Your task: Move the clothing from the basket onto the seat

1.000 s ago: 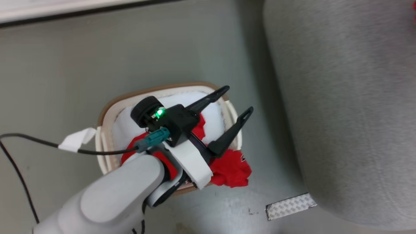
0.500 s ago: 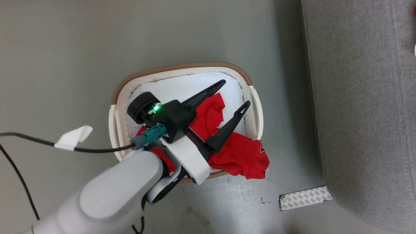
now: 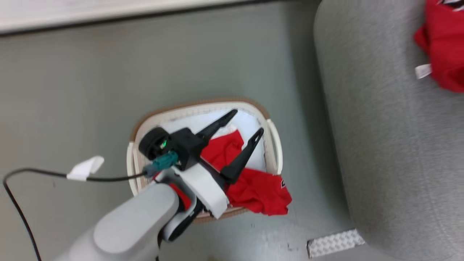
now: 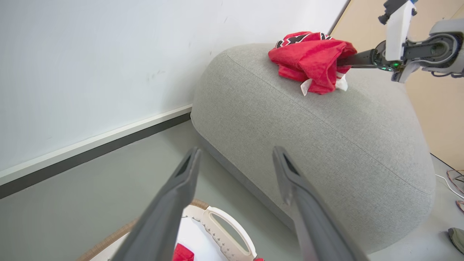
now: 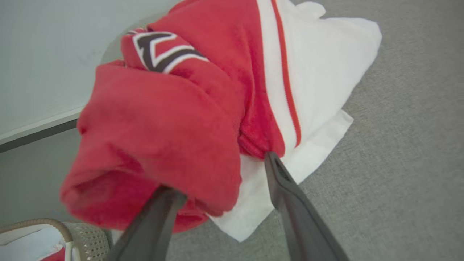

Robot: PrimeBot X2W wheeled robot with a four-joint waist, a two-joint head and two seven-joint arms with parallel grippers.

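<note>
Hovering wide-fingered and idle, the left gripper (image 3: 248, 120) is held over red fabric clothing (image 3: 261, 190) in the cream-white holed basket (image 3: 188, 108). Left wrist: red-white garment (image 4: 311, 54) laid on grey upholstered seat (image 4: 326, 137), one o'clock. Right wrist: right gripper (image 5: 217, 172) fingers spread wide.

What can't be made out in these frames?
- Head view: the left arm covers part of the basket; how much clothing lies inside is hidden.
- Head view: the garment on the seat is cut by the frame edge.
- Right wrist view: fabric hides one right gripper fingertip.

Two clothing heaps (image 3: 444, 47) (image 3: 253, 188), one basket (image 3: 273, 141), one seat (image 3: 380, 145), two claws (image 3: 248, 121) (image 5: 222, 174)
</note>
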